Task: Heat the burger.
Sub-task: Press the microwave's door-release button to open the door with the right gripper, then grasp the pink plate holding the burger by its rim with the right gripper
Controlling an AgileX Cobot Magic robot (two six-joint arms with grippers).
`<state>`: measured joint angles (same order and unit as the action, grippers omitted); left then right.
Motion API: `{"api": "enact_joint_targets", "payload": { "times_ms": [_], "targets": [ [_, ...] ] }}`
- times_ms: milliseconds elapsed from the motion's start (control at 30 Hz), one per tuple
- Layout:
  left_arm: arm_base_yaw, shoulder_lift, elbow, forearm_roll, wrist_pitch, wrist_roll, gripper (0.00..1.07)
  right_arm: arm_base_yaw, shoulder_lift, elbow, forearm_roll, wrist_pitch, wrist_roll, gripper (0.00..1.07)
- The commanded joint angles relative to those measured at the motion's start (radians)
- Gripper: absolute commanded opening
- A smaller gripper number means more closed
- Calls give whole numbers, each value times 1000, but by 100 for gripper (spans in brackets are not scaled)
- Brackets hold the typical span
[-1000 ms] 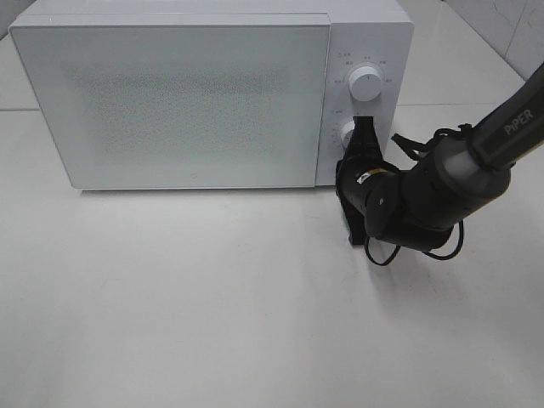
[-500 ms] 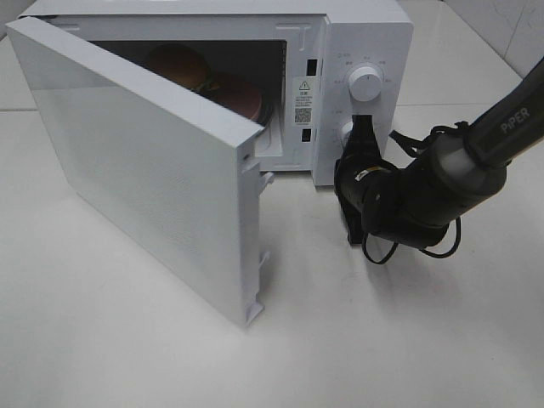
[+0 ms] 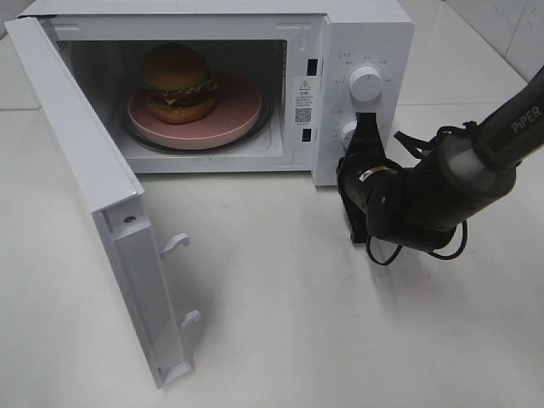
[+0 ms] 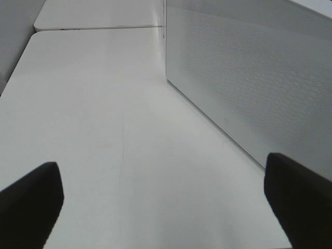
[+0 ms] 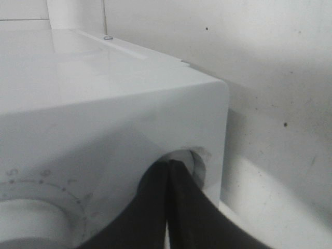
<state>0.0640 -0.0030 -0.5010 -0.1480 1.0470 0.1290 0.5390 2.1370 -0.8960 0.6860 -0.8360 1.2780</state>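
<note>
Left gripper [image 4: 166, 202] shows only in the left wrist view: 2 dark fingers [image 4: 28, 199] at the lower corners of the frame, spread wide, nothing between them, over the bare white table [image 3: 272, 323]. The dotted outer face of the microwave door [image 4: 249, 78] fills the right half of that frame.

Overhead view, left to right:
- The door [image 3: 93, 170] stands wide open along the left side, hinged at upper left, its free edge down at lower left with 2 latch hooks sticking out.
- The white microwave [image 3: 212, 8] sits across the top of the frame with its cavity exposed.
- The burger [image 3: 177, 83] is inside the cavity, upright, on the left part of a round pink plate [image 3: 238, 115]. The plate rests on the turntable.
- The control panel is right of the cavity and has 2 white knobs. The upper knob [image 3: 365, 82] is clear. The lower knob [image 3: 346, 132] is partly hidden by the gripper.
- Right gripper [image 3: 365, 126] is closed, fingers pressed together with nothing between them, pointing up-frame, tips at the panel just right of the lower knob.
- The black right arm [image 3: 442, 187] runs off the right edge, with a cable looped under it.

Right wrist view: the closed fingers [image 5: 155, 207] meet in a point against a small round part [image 5: 197, 161] near the microwave's corner. A larger dial [image 5: 21, 223] sits at lower left.
</note>
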Motion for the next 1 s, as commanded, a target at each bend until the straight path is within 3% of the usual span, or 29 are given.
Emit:
{"api": "enact_joint_targets", "payload": {
  "times_ms": [33,667,1000],
  "targets": [
    [-7,-23,4,-4,-8,-7,103,14,-41,16,-24,-42,5,2],
    [-7,-23,4,-4,-8,-7,103,20,-185,176,27,135,-162,2],
    [-7,-23,4,-4,-8,-7,103,20,-351,209,27,395,-522,3]
  ]
}}
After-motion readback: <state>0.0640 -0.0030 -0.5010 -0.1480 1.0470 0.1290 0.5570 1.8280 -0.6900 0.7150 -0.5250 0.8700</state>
